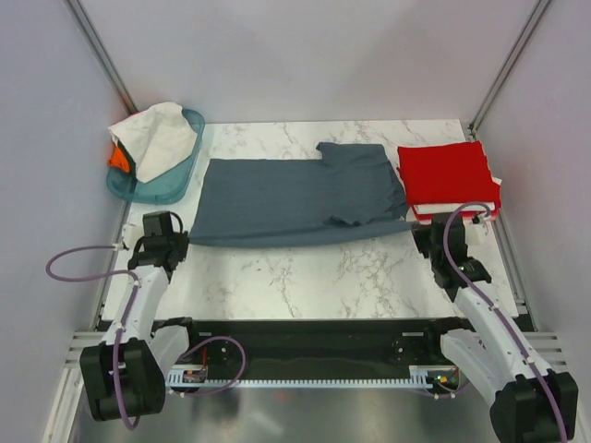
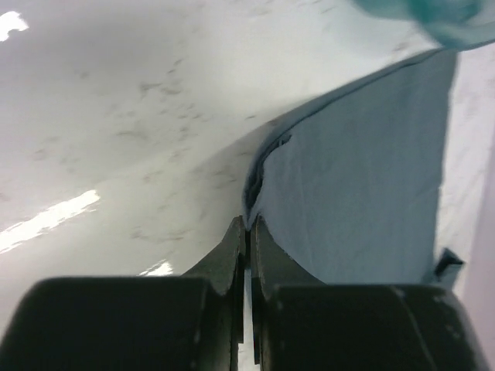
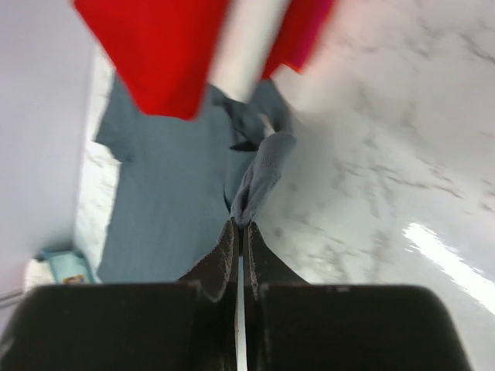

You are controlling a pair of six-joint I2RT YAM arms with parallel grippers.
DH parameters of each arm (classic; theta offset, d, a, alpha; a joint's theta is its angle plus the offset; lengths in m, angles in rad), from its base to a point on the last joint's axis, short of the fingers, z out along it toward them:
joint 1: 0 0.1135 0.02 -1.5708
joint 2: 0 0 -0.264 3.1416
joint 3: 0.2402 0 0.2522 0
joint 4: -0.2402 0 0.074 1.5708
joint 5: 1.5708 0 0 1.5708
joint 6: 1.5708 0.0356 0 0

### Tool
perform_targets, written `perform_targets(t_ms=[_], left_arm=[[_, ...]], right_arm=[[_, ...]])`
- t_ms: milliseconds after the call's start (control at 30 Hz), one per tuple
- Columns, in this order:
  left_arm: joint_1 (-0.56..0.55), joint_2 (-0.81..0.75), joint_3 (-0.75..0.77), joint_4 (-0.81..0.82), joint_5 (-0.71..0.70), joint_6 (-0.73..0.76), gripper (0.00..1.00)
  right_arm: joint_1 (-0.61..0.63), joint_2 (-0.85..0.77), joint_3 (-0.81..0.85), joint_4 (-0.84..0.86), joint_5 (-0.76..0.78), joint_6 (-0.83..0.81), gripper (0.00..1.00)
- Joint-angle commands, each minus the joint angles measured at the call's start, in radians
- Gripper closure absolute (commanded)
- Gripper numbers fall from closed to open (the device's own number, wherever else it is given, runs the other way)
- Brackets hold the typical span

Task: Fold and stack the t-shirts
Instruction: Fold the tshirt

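Note:
A slate blue-grey t-shirt (image 1: 295, 198) lies spread across the middle of the marble table, one sleeve folded over at its right. My left gripper (image 1: 185, 242) is shut on its near left corner; in the left wrist view the cloth (image 2: 363, 178) rises out of the closed tips (image 2: 248, 224). At the near right corner my right gripper (image 1: 420, 229) is shut on the hem, and the bunched fabric (image 3: 259, 174) sits pinched between its tips (image 3: 239, 224). A folded red t-shirt (image 1: 446, 173) rests on a white one at the far right.
A teal basket (image 1: 129, 192) at the far left holds a crumpled white t-shirt (image 1: 155, 138) and an orange one (image 1: 118, 159). Bare marble (image 1: 305, 277) lies between the shirt and the arm bases. Grey walls close in on both sides.

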State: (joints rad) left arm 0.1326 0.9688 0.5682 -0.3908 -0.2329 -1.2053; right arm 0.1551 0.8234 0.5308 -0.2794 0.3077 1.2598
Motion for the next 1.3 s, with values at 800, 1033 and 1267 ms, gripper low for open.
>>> perform_targets(t_ms=[800,1033,1267], left_arm=[[0.012,-0.068,0.209,-0.106,-0.034,0.09,0.98],[0.01,-0.163,0.548,-0.23,0.0,0.164,0.98],[0.01,-0.177,0.878,-0.332,0.027,0.167,0.98]], right_arm=[[-0.002,-0.011,0.257,-0.126,0.067,-0.079,1.0],[-0.002,-0.013,0.607,-0.164,0.041,-0.122,1.0],[0.0,-0.056,0.876,-0.165,0.033,-0.163,1.0]])
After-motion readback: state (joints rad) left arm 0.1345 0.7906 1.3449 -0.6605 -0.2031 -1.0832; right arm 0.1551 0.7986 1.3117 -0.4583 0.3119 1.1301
